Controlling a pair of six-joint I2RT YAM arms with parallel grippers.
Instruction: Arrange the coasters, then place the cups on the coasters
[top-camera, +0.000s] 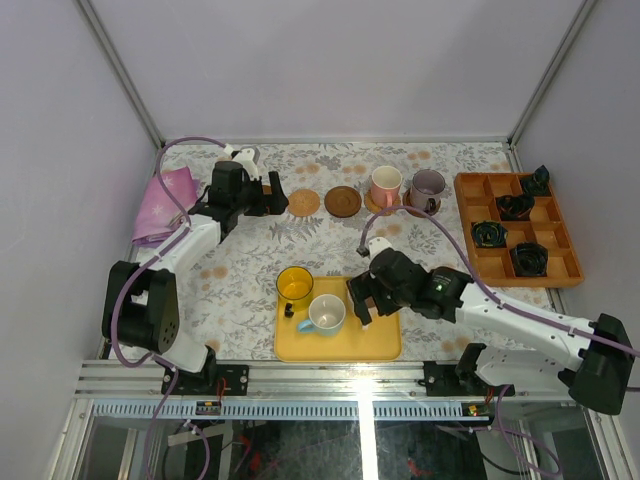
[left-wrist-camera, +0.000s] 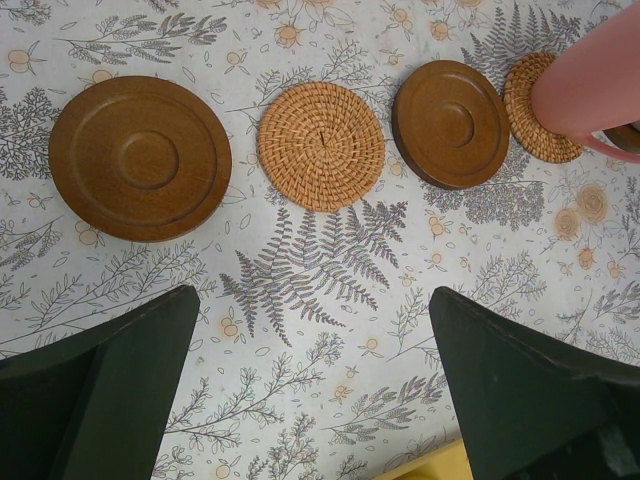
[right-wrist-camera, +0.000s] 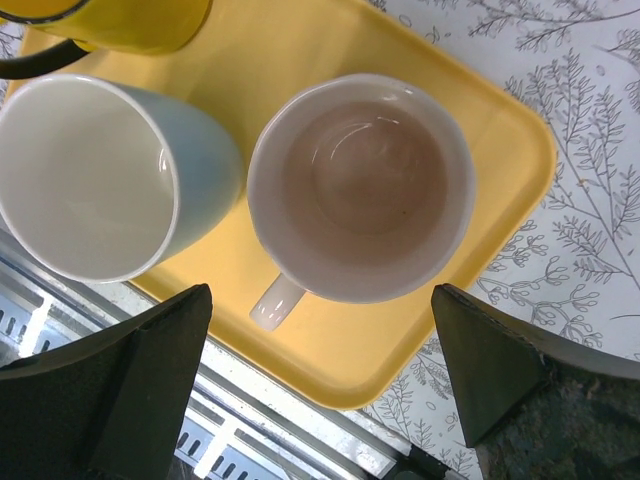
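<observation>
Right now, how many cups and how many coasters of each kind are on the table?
Cups: 5 (yellow, light blue, white-rimmed, pink, purple-grey)
Dark brown coasters: 3
Woven tan coasters: 2
Total: 10

Coasters in a row, pink cup on woven one, three cups on yellow tray
</observation>
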